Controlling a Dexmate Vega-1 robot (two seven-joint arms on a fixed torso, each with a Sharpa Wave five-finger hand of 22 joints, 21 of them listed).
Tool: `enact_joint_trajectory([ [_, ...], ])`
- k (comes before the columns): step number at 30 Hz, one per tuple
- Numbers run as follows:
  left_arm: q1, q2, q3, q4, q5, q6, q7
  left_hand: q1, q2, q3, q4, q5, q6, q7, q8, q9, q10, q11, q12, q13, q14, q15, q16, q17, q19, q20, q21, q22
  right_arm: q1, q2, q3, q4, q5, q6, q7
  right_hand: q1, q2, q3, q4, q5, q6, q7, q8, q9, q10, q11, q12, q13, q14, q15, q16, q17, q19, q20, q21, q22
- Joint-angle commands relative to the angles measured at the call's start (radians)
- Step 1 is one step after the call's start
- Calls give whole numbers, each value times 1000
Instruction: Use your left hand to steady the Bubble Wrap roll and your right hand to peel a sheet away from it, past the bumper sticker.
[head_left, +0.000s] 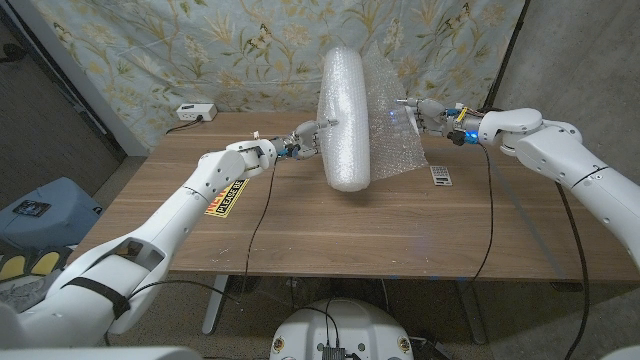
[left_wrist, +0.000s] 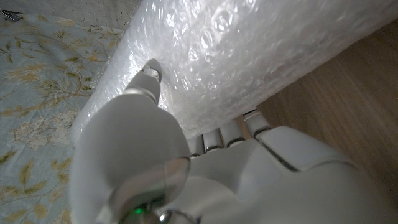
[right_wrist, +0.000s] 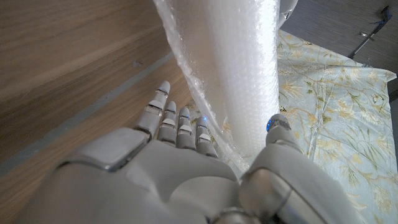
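The white Bubble Wrap roll (head_left: 345, 110) is held above mid-table. My left hand (head_left: 305, 135) reaches its left side; in the left wrist view this hand (left_wrist: 186, 174) has its thumb and fingertips on the roll (left_wrist: 249, 56). A clear sheet (head_left: 395, 130) is drawn off the roll to the right. My right hand (head_left: 425, 112) pinches the sheet's far edge above the table. In the right wrist view the sheet (right_wrist: 186, 68) runs between that hand's (right_wrist: 186, 180) fingers and thumb. A yellow bumper sticker (head_left: 228, 200) lies partly under my left forearm.
A small white calculator (head_left: 441, 175) lies on the table (head_left: 400, 240) below the right hand. A white power strip (head_left: 195, 112) sits at the back left corner. A floral cloth hangs behind the table. A blue bin (head_left: 40, 210) stands on the floor to the left.
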Motion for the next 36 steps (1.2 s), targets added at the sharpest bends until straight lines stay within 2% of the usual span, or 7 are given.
enact_joint_trajectory([
  [1,-2,-12,10,13,-10,-1,-15,6,6,7,2,11,7,0,-2,1,11,-1,8,5,7,-1,7,3,-3,-1,7,3,78,13,-65,18,-47,-73,26,22,6,6,-7,7,-25,82,-5,5,-12,3,7,9,15,-2,9,6,8,-3,4,1],
  [9,4,-26,11,20,-18,-12,-26,7,9,8,2,12,5,2,-4,1,8,2,5,7,6,1,8,6,-7,1,9,3,98,22,-88,26,-64,-107,14,68,27,19,-9,7,-47,85,4,8,23,2,56,48,77,-40,39,27,46,-19,16,3],
  [12,4,-31,16,23,-18,-17,-36,7,7,8,2,13,9,0,-3,2,11,1,7,8,8,-1,7,5,-6,0,11,3,104,23,-98,31,-74,-113,13,99,43,27,-11,3,-30,84,13,10,47,2,92,77,113,-67,56,44,75,-44,24,6],
  [17,4,-38,22,24,-16,-21,-38,6,6,8,2,14,11,-2,-4,2,13,-4,6,11,8,-2,6,6,-8,0,13,3,104,20,-100,29,-78,-123,4,152,52,27,-11,-4,43,86,29,14,111,-9,181,141,211,-102,101,85,186,-79,58,11],
  [24,2,-43,30,26,-15,-24,-51,8,8,10,2,16,15,-2,-5,3,17,-5,7,13,9,-5,6,7,-8,0,18,3,88,7,-93,10,-83,-118,-13,213,62,22,-13,-6,181,73,52,17,204,-52,282,198,333,-160,156,130,323,-133,101,13],
  [29,2,-42,31,27,-15,-29,-63,8,8,11,2,17,14,-4,-6,3,13,-4,4,15,8,-4,5,7,-10,-1,19,3,75,-7,-86,-22,-89,-138,-44,263,67,14,-15,-8,295,39,70,19,295,-96,352,223,454,-215,213,165,426,-174,136,14],
  [36,2,-43,31,50,-28,-34,-113,-8,-2,6,8,17,-18,-2,-23,4,-31,12,-18,19,-37,15,-20,2,-37,6,17,2,59,-32,-82,-75,-107,-164,-79,338,87,39,-17,-11,420,0,88,16,437,-136,408,208,603,-276,234,141,562,-248,188,13],
])
